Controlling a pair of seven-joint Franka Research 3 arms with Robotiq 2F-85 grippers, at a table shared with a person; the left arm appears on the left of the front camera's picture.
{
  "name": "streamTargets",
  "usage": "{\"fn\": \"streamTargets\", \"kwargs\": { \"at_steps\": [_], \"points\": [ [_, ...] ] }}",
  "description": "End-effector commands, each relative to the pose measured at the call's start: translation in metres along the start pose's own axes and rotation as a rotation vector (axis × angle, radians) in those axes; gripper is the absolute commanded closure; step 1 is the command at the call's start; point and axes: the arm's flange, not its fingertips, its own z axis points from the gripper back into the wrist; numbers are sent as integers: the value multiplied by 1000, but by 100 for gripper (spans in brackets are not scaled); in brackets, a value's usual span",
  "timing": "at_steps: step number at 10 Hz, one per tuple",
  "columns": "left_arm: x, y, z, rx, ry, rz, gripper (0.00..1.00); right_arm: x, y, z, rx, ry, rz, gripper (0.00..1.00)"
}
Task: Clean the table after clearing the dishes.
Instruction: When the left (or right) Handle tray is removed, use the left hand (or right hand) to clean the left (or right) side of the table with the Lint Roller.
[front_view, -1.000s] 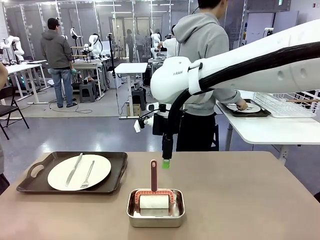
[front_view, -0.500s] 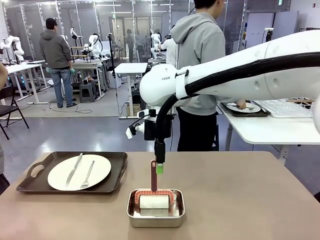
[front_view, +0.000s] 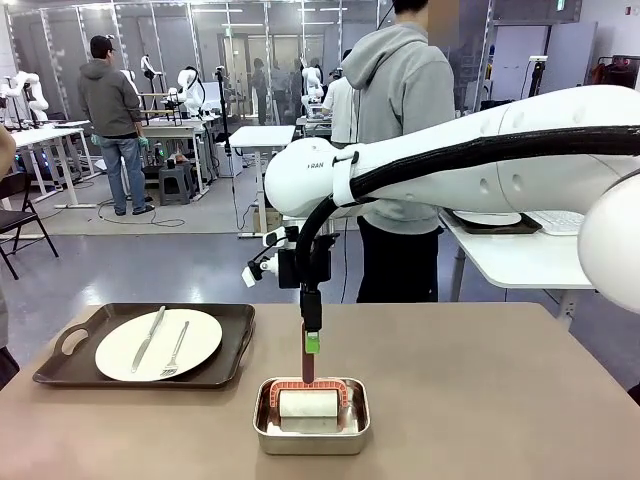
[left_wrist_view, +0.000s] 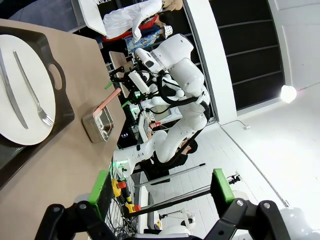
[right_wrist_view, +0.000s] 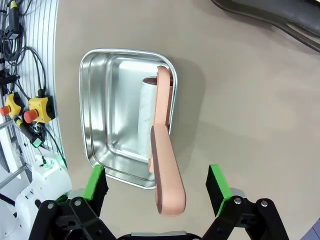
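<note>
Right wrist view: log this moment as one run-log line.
right gripper: open, fingers astride roller handle | roller: in steel pan | left gripper: open | plate: on tray

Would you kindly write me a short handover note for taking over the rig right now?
Left gripper: open, holding nothing.
Right gripper: open, fingers either side of the handle of the roller, not yet closed.
The roller stands in the steel pan, near middle of the table.
One tray with plate, knife and fork sits at the table's left; another tray is on the white side table.
To do: grip roller, clear that tray, clean the table.
</note>
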Motion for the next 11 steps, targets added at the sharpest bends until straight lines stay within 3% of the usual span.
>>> {"fn": "streamTargets", "kwargs": {
  "at_steps": [1, 4, 6, 11],
  "points": [
    [-5, -3, -2, 15, -4, -12, 0, 10, 6, -1, -53, 67, -67, 0],
    [-5, -3, -2, 15, -4, -12, 0, 13, 7, -6, -43, 51, -65, 0],
    [-5, -3, -2, 15, -4, -12, 0, 15, 8, -9, -43, 56, -64, 6],
    [-5, -3, -2, 15, -4, -12, 0, 14, 7, -9, -40, 47, -57, 51]
  ]
}}
